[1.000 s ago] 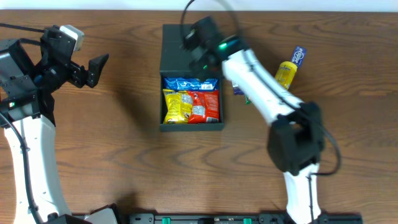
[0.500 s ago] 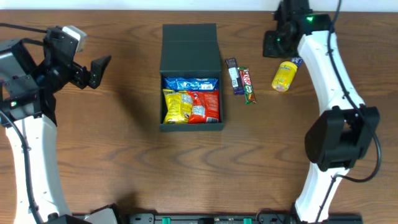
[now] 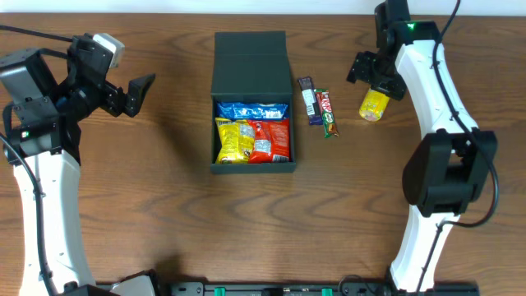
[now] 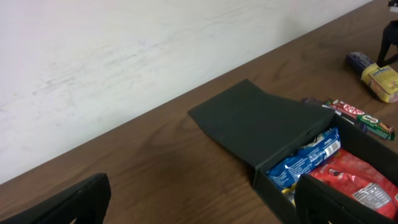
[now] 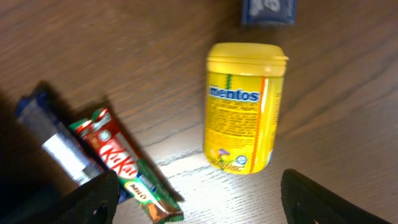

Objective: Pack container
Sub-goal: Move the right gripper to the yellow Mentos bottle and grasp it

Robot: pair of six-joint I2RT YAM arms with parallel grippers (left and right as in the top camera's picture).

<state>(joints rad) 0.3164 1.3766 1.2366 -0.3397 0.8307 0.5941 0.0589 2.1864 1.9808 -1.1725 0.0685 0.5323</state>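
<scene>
Overhead view: near-to-far pass, robot side of the table first.
Box point(image 3: 251, 168): mid-table, between the two arms; dark matte cardboard, open, near half packed.
Contents: yellow packet point(image 3: 233, 140) and red packet point(image 3: 271, 140) side by side, blue packet point(image 3: 251, 110) behind them against the hinge.
Lid point(image 3: 250, 66): folded back flat on the table, far side of the box.
Loose items: two chocolate bars point(image 3: 319, 107) just right of the box; yellow mint bottle point(image 3: 373, 104) further right, lying on its side; small blue packet point(image 5: 268, 11) beyond it.
Left gripper point(image 3: 136, 92): well left of the box, fingers apart, nothing held.
Right gripper point(image 5: 199, 202): over the mint bottle, fingers spread wide to either side, not gripping.
Handling, box: likely light and fairly stiff, though the walls may flex if pinched; the matte surface should not slip.
Hold point: probably the lid's free far edge for closing it, or a side wall for steadying.
Progress: bars and bottle not yet packed, so seemingly midway.
</scene>
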